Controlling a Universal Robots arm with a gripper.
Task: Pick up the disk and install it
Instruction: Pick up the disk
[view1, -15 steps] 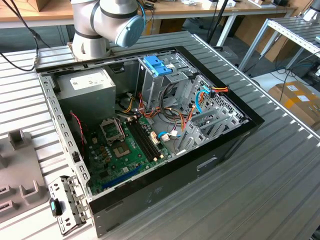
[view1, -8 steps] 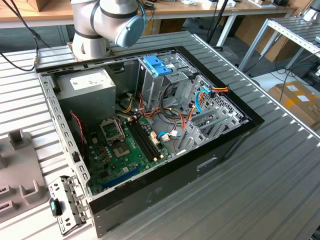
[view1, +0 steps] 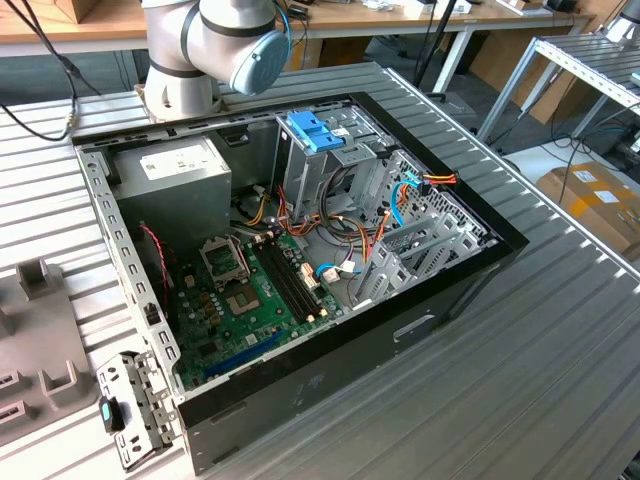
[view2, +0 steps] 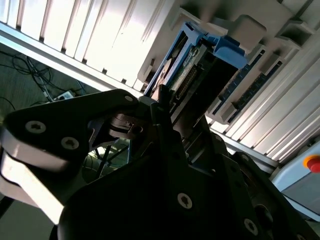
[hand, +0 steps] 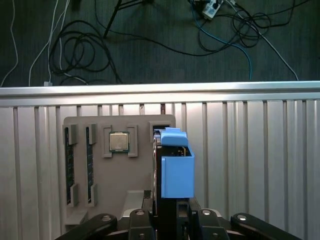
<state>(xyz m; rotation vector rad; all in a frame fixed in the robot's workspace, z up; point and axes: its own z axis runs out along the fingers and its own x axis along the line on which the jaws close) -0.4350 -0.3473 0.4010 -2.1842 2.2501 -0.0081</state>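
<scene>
Lying open on the ribbed metal table (view1: 560, 330), the computer case (view1: 330, 372) shows its blue-topped drive cage (view1: 315, 132). Clear above the grey parts fixture (hand: 115, 172) the disk (hand: 175, 172) hangs in the gripper, blue carrier attached, with a processor chip (hand: 119, 142) below. The gripper (hand: 170, 212) straddles the disk's near edge, its jaws clamped on it; a skewed or shallow hold would probably jam the disk in the cage or let it slip on the way.

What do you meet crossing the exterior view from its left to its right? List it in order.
grey parts holder → grey power supply box → blue-topped metal cage → cardboard box
</scene>
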